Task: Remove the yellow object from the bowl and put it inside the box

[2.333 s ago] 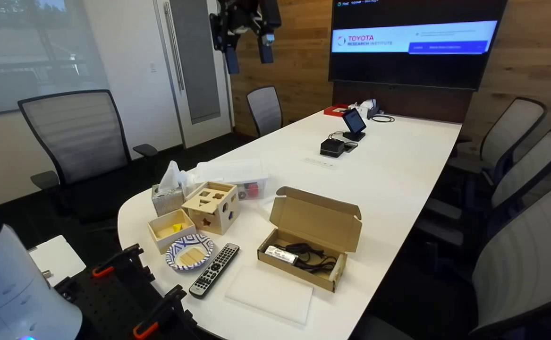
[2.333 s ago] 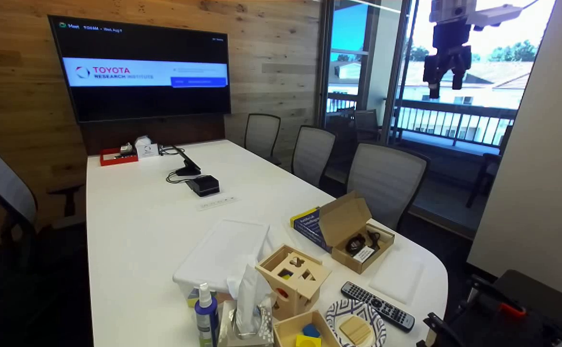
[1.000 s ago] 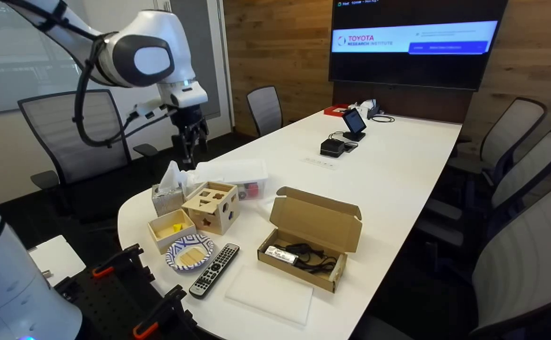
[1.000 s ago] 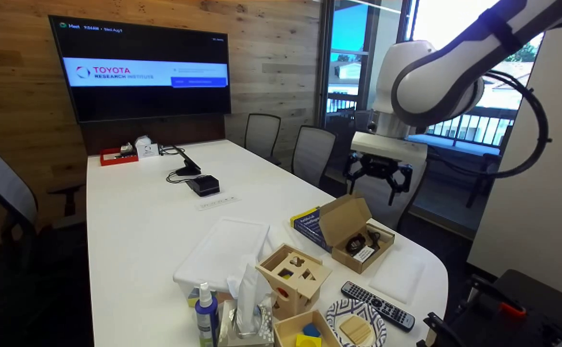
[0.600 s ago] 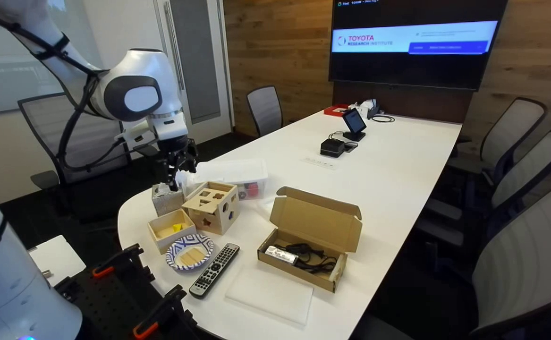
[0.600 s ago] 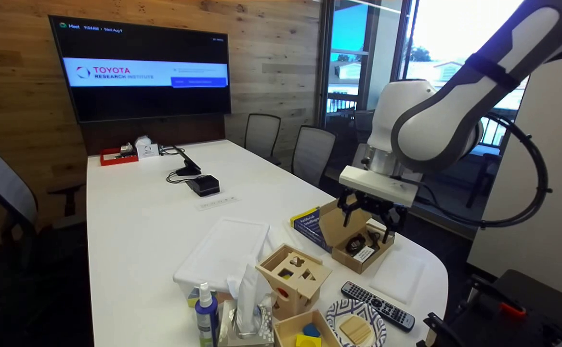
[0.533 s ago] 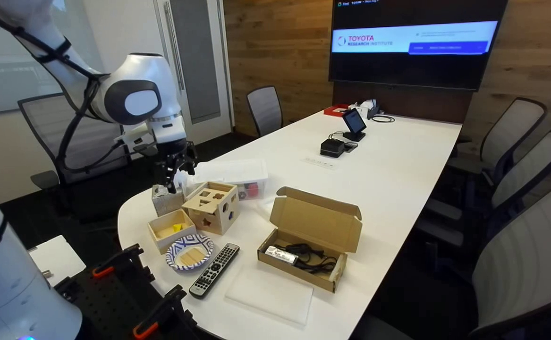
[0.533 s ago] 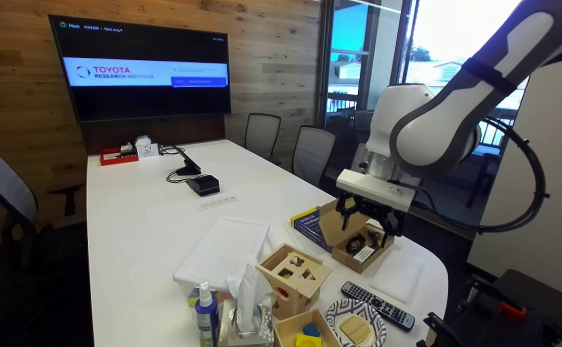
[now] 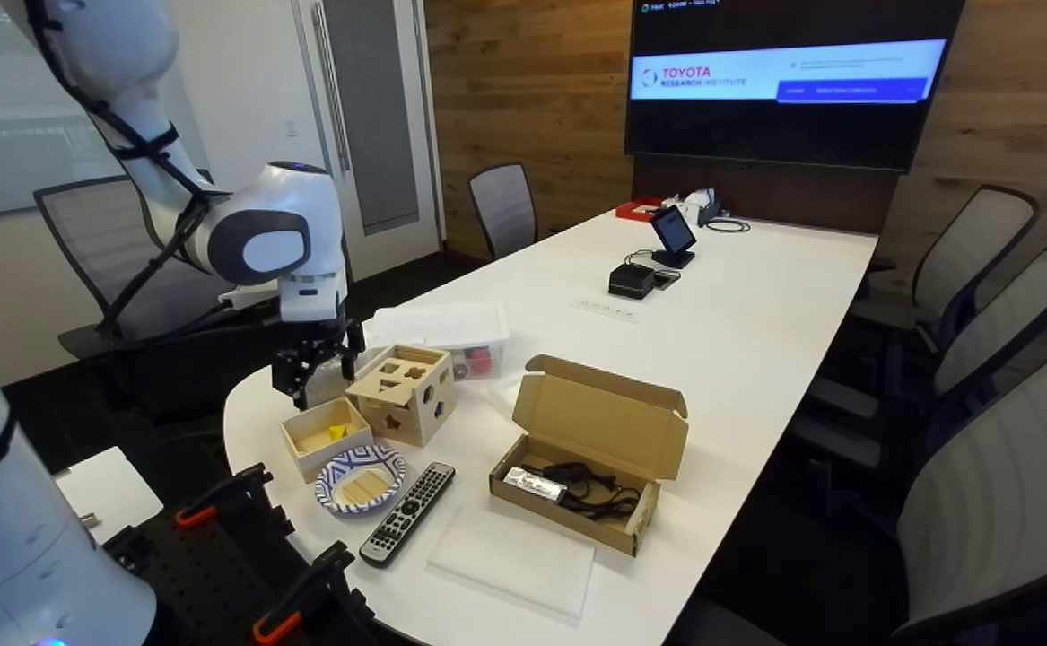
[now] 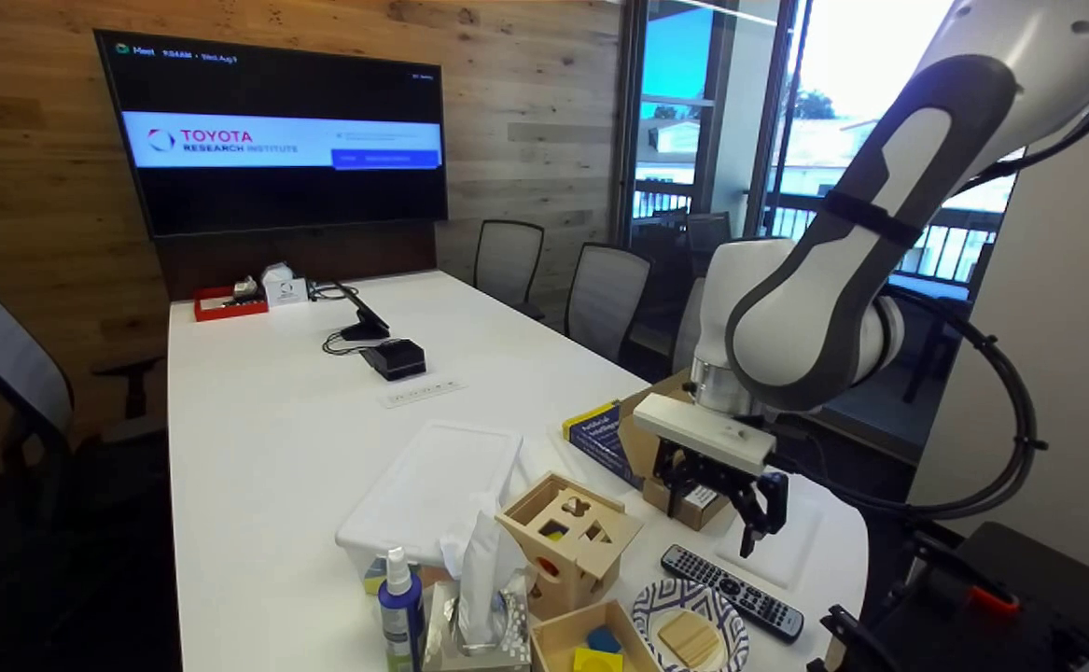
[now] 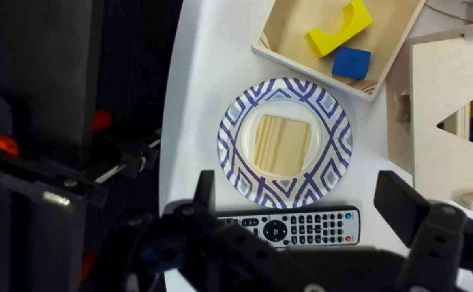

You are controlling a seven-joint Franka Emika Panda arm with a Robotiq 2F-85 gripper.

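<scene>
Hanging above the table [image 9: 720, 314], the gripper [image 11: 296, 182] is spread wide, nothing held between its jaws. The yellow object [image 11: 341, 35] is contained with a blue block [image 11: 352, 63] in a wooden tray [image 11: 295, 20], set just beside the patterned bowl [image 11: 229, 142] and the box [image 11: 431, 162].

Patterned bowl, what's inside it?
The patterned bowl holds a flat wooden slab. The slab covers part of the bowl's floor; whether anything lies beneath it cannot be seen.

Box [image 9: 411, 417] is smooth wood, bowl [image 11: 337, 138] looks paper, yellow obj [image 11: 349, 31] smooth & painted-looking, remote [image 9: 408, 514] plas, hand [image 11: 295, 184] matt.
</scene>
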